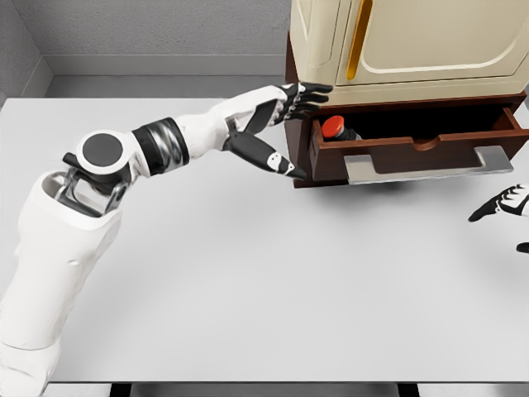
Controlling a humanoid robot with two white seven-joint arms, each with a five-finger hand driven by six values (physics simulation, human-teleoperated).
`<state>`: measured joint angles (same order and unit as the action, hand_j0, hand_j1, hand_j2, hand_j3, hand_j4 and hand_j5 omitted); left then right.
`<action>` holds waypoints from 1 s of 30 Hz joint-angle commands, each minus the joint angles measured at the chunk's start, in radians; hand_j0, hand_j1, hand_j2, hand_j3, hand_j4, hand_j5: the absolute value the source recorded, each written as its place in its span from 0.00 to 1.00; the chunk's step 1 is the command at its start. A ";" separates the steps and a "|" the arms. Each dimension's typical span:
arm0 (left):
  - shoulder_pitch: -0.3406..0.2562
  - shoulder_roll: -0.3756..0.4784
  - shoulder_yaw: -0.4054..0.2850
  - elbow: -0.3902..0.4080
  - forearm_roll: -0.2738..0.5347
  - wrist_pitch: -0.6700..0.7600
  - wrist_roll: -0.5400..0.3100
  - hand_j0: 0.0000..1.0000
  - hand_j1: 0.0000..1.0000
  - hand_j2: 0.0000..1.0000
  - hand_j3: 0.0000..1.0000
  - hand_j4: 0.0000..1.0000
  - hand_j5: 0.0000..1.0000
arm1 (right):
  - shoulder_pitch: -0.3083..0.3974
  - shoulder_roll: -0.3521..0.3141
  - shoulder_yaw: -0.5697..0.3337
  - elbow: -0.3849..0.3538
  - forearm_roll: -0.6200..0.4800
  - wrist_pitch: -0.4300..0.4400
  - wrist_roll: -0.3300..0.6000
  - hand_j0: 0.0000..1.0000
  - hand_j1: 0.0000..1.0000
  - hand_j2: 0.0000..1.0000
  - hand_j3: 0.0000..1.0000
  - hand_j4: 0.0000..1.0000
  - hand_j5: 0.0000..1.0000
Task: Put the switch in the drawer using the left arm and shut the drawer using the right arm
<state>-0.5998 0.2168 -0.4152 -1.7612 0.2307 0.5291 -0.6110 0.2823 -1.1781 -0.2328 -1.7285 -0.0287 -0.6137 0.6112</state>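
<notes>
The switch [333,127], a dark block with a red button on top, sits inside the open drawer [413,153] at its left end, close against the left wall and apart from any finger. The left hand [289,116] hovers just beside the drawer's left corner, its fingers spread and holding nothing: the upper fingers point toward the cabinet [405,41] front above the drawer, while the thumb angles down along the drawer's outer side. So the placing half of the job not quite done, and the step in hand is, by my judgement, pushing the switch further in with this arm. To do that well, the hand should move to the right, over the drawer's left edge and against the switch, without brushing the brown side wall or catching a finger on the rim, since a nudge could shift the drawer crooked. The right hand [504,204] rests low at the right edge of the white table [248,281], only partly in view, fingers loosely extended and empty, near the drawer's right end. Once the left arm is clear, it should press on the grey handle [430,165] at the drawer front, pushing straight in.
</notes>
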 commanded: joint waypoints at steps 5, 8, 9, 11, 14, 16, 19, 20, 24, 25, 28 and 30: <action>-0.012 -0.060 -0.040 0.039 -0.083 0.002 0.000 1.00 1.00 1.00 1.00 1.00 1.00 | 0.000 0.009 0.001 0.000 -0.007 0.003 0.000 0.83 0.83 0.83 0.83 0.83 0.83; -0.014 -0.070 -0.053 0.069 -0.097 0.000 0.000 1.00 1.00 1.00 1.00 1.00 1.00 | 0.002 0.009 0.001 0.000 -0.007 0.003 0.000 0.83 0.83 0.83 0.83 0.83 0.83; -0.014 -0.070 -0.053 0.071 -0.100 -0.001 0.000 1.00 1.00 1.00 1.00 1.00 1.00 | 0.002 0.009 0.001 0.000 -0.007 0.003 0.000 0.83 0.83 0.83 0.83 0.83 0.83; -0.014 -0.083 -0.054 0.080 -0.106 -0.003 0.000 1.00 1.00 1.00 1.00 1.00 1.00 | 0.002 0.009 0.003 0.000 -0.007 0.003 0.000 0.83 0.83 0.83 0.83 0.83 0.83; -0.014 -0.111 -0.073 0.082 -0.134 -0.003 0.000 1.00 1.00 1.00 1.00 1.00 1.00 | 0.002 0.009 0.001 0.000 -0.007 0.003 0.000 0.83 0.83 0.83 0.83 0.83 0.83; -0.014 -0.111 -0.073 0.074 -0.134 -0.004 0.000 1.00 1.00 1.00 1.00 1.00 1.00 | 0.003 0.009 0.001 0.000 -0.007 0.003 0.000 0.83 0.83 0.83 0.83 0.83 0.83; -0.011 -0.112 -0.073 0.036 -0.134 -0.001 0.000 1.00 1.00 1.00 1.00 1.00 1.00 | 0.003 0.011 0.001 0.000 -0.007 0.003 0.000 0.85 0.85 0.85 0.85 0.85 0.85; -0.009 -0.112 -0.073 0.023 -0.133 -0.001 0.000 1.00 1.00 1.00 1.00 1.00 1.00 | 0.003 0.011 0.001 0.000 -0.007 0.003 0.000 0.85 0.85 0.85 0.85 0.85 0.85; -0.008 -0.129 -0.073 -0.001 -0.133 -0.001 0.000 1.00 1.00 1.00 1.00 1.00 1.00 | 0.005 0.011 0.001 0.000 -0.007 0.003 0.000 0.85 0.85 0.85 0.85 0.85 0.85; -0.008 -0.129 -0.073 -0.001 -0.131 -0.001 0.000 1.00 1.00 1.00 1.00 1.00 1.00 | 0.005 0.009 0.001 0.000 -0.007 0.003 0.000 0.86 0.86 0.86 0.86 0.86 0.86; -0.008 -0.145 -0.073 -0.001 -0.128 -0.003 0.000 1.00 1.00 1.00 1.00 1.00 1.00 | 0.005 0.011 0.003 0.000 -0.007 0.003 0.000 0.86 0.86 0.86 0.86 0.86 0.86; -0.008 -0.146 -0.077 -0.001 -0.128 -0.003 0.000 1.00 1.00 1.00 1.00 1.00 1.00 | 0.006 0.011 0.004 0.000 -0.007 0.003 0.000 0.85 0.85 0.85 0.85 0.85 0.85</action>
<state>-0.6075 0.0772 -0.4909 -1.7598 0.0948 0.5272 -0.6111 0.2884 -1.1663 -0.2301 -1.7285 -0.0285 -0.6137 0.6112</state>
